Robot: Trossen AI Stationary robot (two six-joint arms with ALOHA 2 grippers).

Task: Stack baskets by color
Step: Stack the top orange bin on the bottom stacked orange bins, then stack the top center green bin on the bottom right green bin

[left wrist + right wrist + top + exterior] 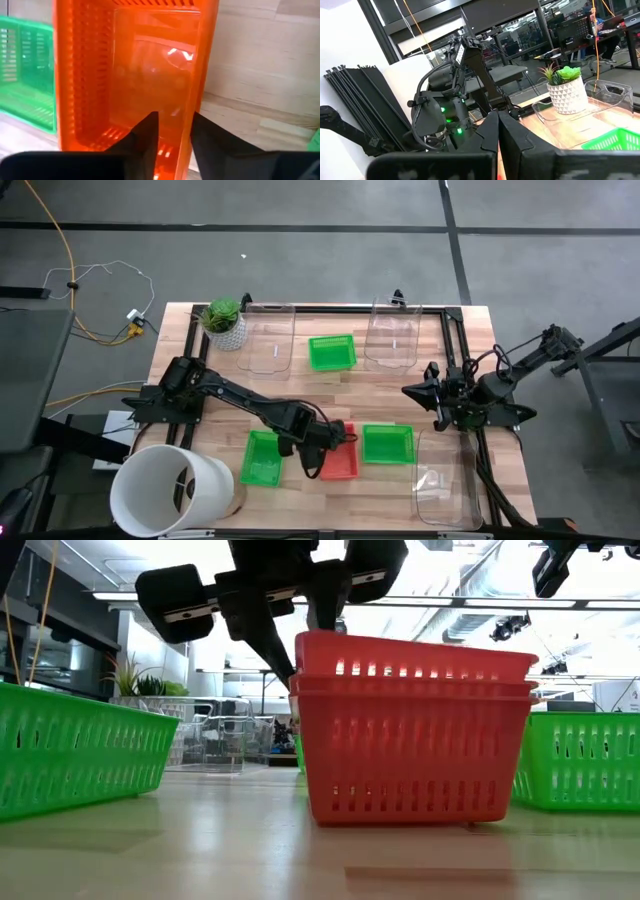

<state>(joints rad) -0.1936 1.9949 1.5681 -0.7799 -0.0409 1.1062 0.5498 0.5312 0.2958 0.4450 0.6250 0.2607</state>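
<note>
**Ana:** Low view has the red baskets already nested, two rims one just above the other, with the left gripper right at the rim on one end. Is it let go yet?

**Ben:** Looks like it. From the left wrist, the fingers stand slightly apart, straddling the basket's end wall, one inside, one outside. I'd say it's the release step.

**Ana:** Then how to do it well?

**Ben:** Spread a bit wider before lifting, and rise straight up so neither finger drags the mesh and tips the stack. It sits at the front middle of the table, between two green baskets, so no sideways swing.

**Ana:** And the right gripper?

**Ben:** Parked at the table's right side, fingers together, holding nothing. Three green ones remain, still separate
</note>
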